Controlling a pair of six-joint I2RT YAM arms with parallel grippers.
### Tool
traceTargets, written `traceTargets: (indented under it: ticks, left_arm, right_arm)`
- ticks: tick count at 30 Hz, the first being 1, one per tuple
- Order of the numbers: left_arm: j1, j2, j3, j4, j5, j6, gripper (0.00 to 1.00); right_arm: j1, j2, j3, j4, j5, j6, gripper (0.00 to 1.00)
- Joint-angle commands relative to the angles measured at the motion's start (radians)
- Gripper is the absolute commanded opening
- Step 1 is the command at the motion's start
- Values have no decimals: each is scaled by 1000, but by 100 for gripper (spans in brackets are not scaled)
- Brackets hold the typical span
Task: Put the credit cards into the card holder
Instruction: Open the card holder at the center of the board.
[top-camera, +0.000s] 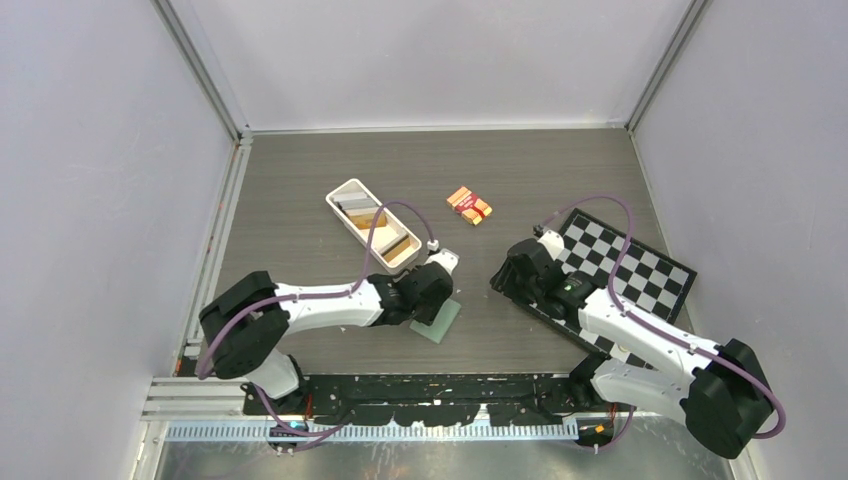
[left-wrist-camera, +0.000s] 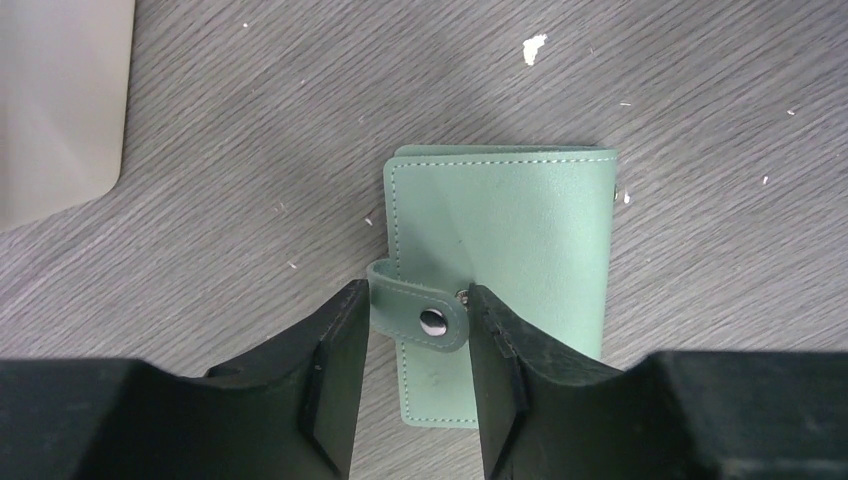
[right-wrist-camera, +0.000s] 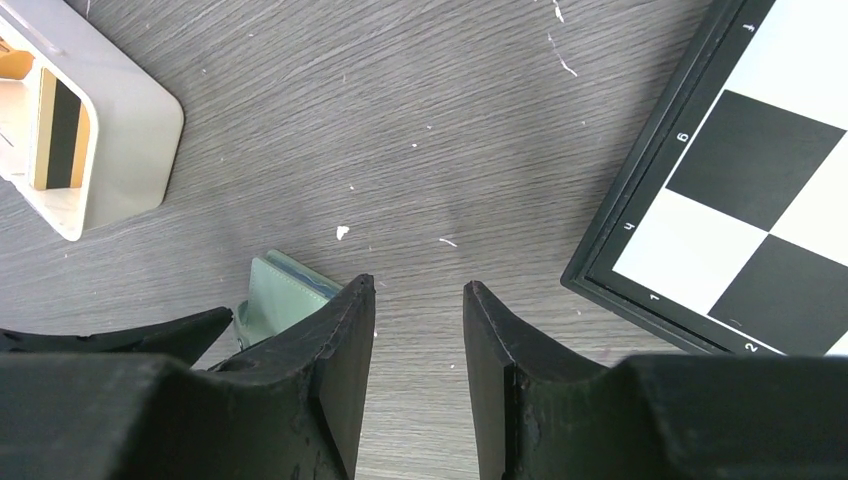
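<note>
On the grey wood-grain table (top-camera: 300, 190), a black-and-white checkerboard (top-camera: 630, 265) lies beside my right claw (right-wrist-camera: 418, 285), which gapes over bare wood. The long white plastic tray (right-wrist-camera: 130, 130) holds the gold-tan and dark credit cards (top-camera: 375, 218). Near it, closed and flat, lies the sage-green leather card holder (left-wrist-camera: 510, 230). My left claw (left-wrist-camera: 415, 290) straddles its snap tab (left-wrist-camera: 420, 318); I cannot tell whether it is pinching.

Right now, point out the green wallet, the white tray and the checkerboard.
green wallet (left-wrist-camera: 510, 240): left wrist view, front cover.
white tray (right-wrist-camera: 130, 135): right wrist view, outer wall.
checkerboard (top-camera: 640, 264): top view, middle squares.
</note>
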Motion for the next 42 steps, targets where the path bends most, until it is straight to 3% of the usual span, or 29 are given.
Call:
traceTargets:
  ticks: [1, 8, 15, 22, 27, 31, 37, 42]
  left_arm:
    - [-3, -53, 8, -35, -38, -41, 42]
    - [-4, -101, 0, -73, -81, -55, 31]
    - [-4, -118, -7, -90, -110, -56, 0]
    - [-1, -213, 63, -164, -51, -42, 0]
    - [24, -321, 94, -177, 66, -40, 0]
    - [39, -344, 95, -159, 161, -52, 0]
    - [41, -310, 72, -103, 254, -97, 0]
    - [60, -304, 73, -70, 265, -138, 0]
  right_arm:
    - [-4, 12, 1, 39, 22, 2, 43]
    - [-3, 26, -3, 58, 5, 5, 40]
    - [-4, 28, -8, 66, -3, 2, 38]
    - [-4, -11, -27, 65, 22, 12, 38]
    - [-4, -60, -39, 66, 37, 10, 38]
    - [-4, -80, -55, 117, -6, -12, 44]
    - [-4, -81, -94, 236, -141, -4, 61]
    - [-4, -39, -149, 309, -227, 52, 62]
